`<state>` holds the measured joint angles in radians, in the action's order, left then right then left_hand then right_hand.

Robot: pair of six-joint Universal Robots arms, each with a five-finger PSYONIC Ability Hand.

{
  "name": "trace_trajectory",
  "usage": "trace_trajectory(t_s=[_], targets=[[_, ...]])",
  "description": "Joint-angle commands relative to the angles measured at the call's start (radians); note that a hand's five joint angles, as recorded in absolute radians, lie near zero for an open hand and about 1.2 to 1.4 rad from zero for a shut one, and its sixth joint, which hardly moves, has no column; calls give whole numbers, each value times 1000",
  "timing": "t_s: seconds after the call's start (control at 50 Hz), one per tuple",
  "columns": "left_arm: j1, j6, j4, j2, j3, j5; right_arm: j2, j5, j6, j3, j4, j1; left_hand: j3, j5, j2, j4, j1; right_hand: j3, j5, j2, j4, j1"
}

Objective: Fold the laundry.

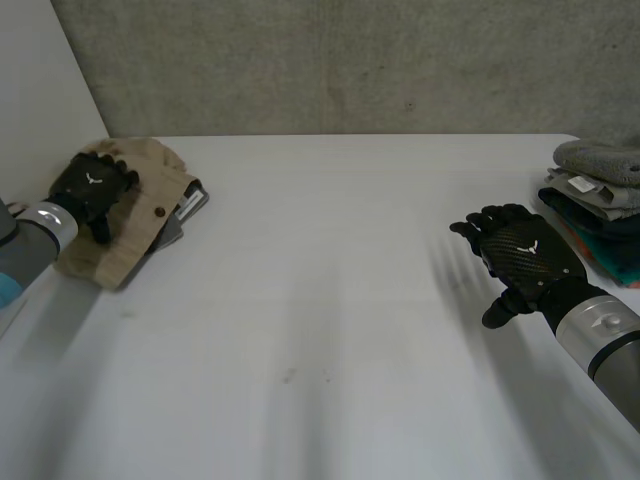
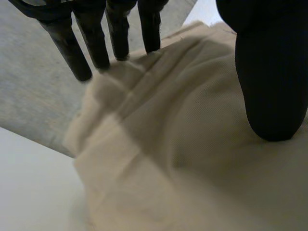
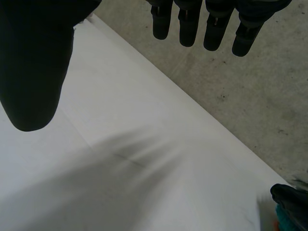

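A folded beige garment (image 1: pixel 140 215) lies at the table's far left corner, with its dark grey inside showing (image 1: pixel 190 205). My left hand (image 1: pixel 92 188) moves just above the beige garment's left part, open. In the left wrist view its straight fingers (image 2: pixel 91 43) and thumb (image 2: pixel 272 72) are just over the beige cloth (image 2: pixel 183 159) without pinching it. My right hand (image 1: pixel 525 250) hovers open over bare table at the right. Its spread fingers (image 3: pixel 187 24) and thumb (image 3: pixel 33 62) hold nothing.
A pile of folded laundry (image 1: pixel 600 200) sits at the table's right edge, grey knit on top, teal cloth (image 3: pixel 288 219) below, just right of my right hand. The white table (image 1: pixel 330 300) meets a concrete wall (image 1: pixel 350 60) at the back.
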<state>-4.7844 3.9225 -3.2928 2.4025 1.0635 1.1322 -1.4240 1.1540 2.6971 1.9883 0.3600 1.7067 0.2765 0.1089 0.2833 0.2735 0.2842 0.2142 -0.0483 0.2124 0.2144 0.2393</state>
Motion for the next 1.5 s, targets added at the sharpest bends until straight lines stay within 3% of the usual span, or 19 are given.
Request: trace_trajectory(t_s=[0.02, 0.04, 0.06, 0.14, 0.3, 0.42, 0.54, 0.68, 0.74, 0.78, 0.82, 1.02, 1.12, 1.22, 1.28, 1.38, 1.5], targets=[[8, -25, 1, 83, -70, -15, 7, 0, 0, 0, 5, -2, 863, 856, 856, 866, 855, -40, 48, -38, -40, -65], [11, -29, -2, 83, -68, -17, 7, 0, 1, 0, 5, -2, 1062, 1055, 1056, 1065, 1055, -40, 48, -38, -40, -65], [12, -35, -7, 80, -68, -17, 7, 0, 1, 0, 5, -2, 1119, 1112, 1112, 1122, 1111, -40, 48, -38, -40, -65], [40, -104, -33, 41, -63, -12, 7, 1, 1, 0, 7, -4, 1120, 1113, 1113, 1123, 1112, -40, 48, -38, -40, -65], [219, -552, -40, -250, 41, -12, -4, 15, 1, -3, 11, -4, 1120, 1113, 1113, 1123, 1112, -40, 48, -38, -40, -65], [389, -758, -42, -373, 59, 3, -19, 41, 1, -8, 10, -18, 1120, 1113, 1113, 1123, 1112, -40, 48, -38, -40, -65], [585, -810, -99, -242, -25, 127, -30, 76, 1, -13, 8, -25, 1120, 1113, 1113, 1123, 1112, -40, 48, -38, -40, -65], [705, -807, -106, 38, -169, 193, -44, 145, 1, -23, 8, -41, 1120, 1113, 1113, 1123, 1112, -40, 48, -38, -40, -65], [750, -805, -100, 130, -208, 193, -50, 185, 1, -28, 8, -58, 286, 279, 279, 289, 278, -40, 48, -38, -40, -65], [767, -802, -99, 136, -205, 193, -55, 203, 3, -31, 8, -64, -32, -39, -39, -29, -40, -40, 48, -38, -40, -65], [778, -802, -97, 124, -198, 198, -72, 226, 16, -36, 8, -70, -51, -58, -58, -48, -59, -40, 48, -38, -40, -65], [703, -795, -73, -331, 119, 224, -171, 207, 63, -80, -73, -70, -37, -44, -43, -34, -44, -40, 48, -38, -40, -65], [631, -740, -44, -528, 315, 265, -223, 101, 75, -172, -334, -30, -19, -26, -26, -16, -27, -40, 48, -38, -40, -65], [525, -532, 31, -643, 550, 296, -213, 36, 153, -270, -619, 40, 4, -3, -2, 7, -3, -40, 48, -38, -40, -65], [465, -412, 47, -654, 648, 296, -158, 21, 176, -261, -700, 77, 10, 3, 4, 13, 3, -40, 48, -38, -40, -65], [298, -183, 29, -638, 806, 252, -79, 38, 178, -172, -601, 165, 104, 97, 97, 107, 97, -40, 48, -38, -40, -65], [247, -141, -17, -497, 799, 75, 0, 162, 181, -86, -371, 310, 110, 103, 103, 113, 103, 15, -6, 16, 14, -11]])
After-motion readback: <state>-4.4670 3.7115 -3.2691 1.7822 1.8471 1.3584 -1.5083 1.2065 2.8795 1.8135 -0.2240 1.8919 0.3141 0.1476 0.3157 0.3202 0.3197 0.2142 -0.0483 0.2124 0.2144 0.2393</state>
